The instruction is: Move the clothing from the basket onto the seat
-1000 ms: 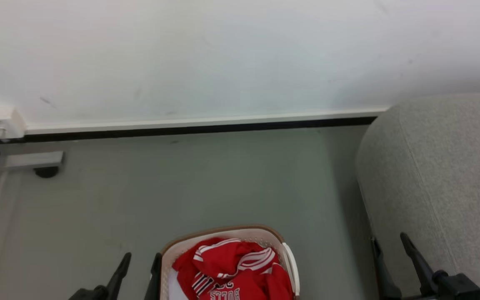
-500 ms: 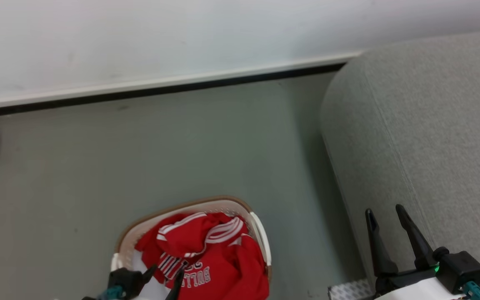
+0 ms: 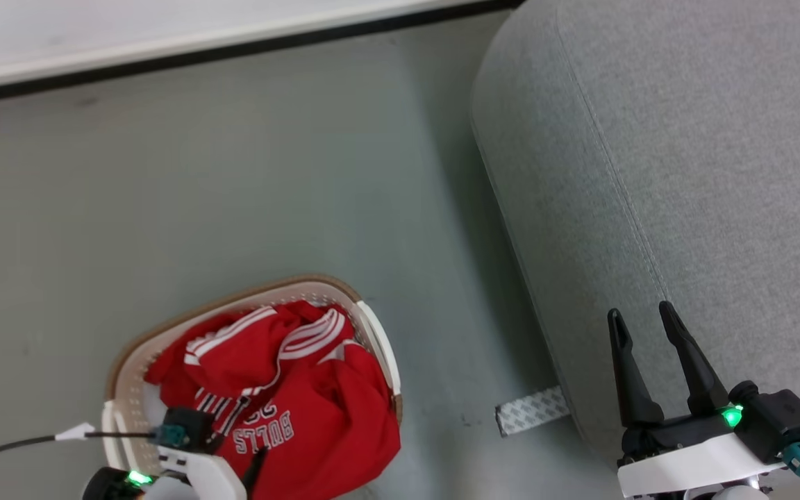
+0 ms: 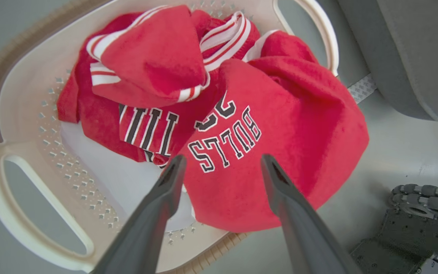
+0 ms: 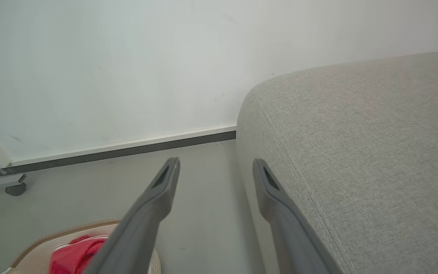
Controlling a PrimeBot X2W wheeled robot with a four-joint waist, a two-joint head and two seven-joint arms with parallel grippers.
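1. Operator: Two stations to confirm, largest first. Destination?

2. Technician: Large light-grey fabric-upholstered seat [image 3: 685, 139] with rounded edges and a stitched seam, on the robot's right.

3. Operator: Source?

4. Technician: Oval white perforated plastic basket [image 4: 21, 114] with a brown rim. It stands on the grey-green floor [image 3: 233, 173] to the robot's left, apart from the seat with bare floor between.

5. Operator: Load?

6. Technician: Red soft-fabric jerseys [image 3: 317, 410] with white stripe trim and black-and-white lettering. They are heaped in the basket, and one lettered fold spills over the rim on the seat side. A plain pale cloth [image 4: 101, 160] lies beneath them and is not part of the load.

7. Operator: Handling?

8. Technician: Judged light, limp and not fragile. Expect the fabric to sag and trail when lifted, and tangled folds may drag a second jersey or the pale cloth along. Recommended hold: the raised lettered mound, taken deep enough to gather several layers. A single striped hem is likely to slip free.

9. Operator: Tools?

10. Technician: The left gripper [image 4: 222, 160] has its fingers spread wide above the lettered mound and grips nothing. The right gripper [image 3: 642, 311] also has its fingers spread and holds nothing, and it sits over the seat's front edge.
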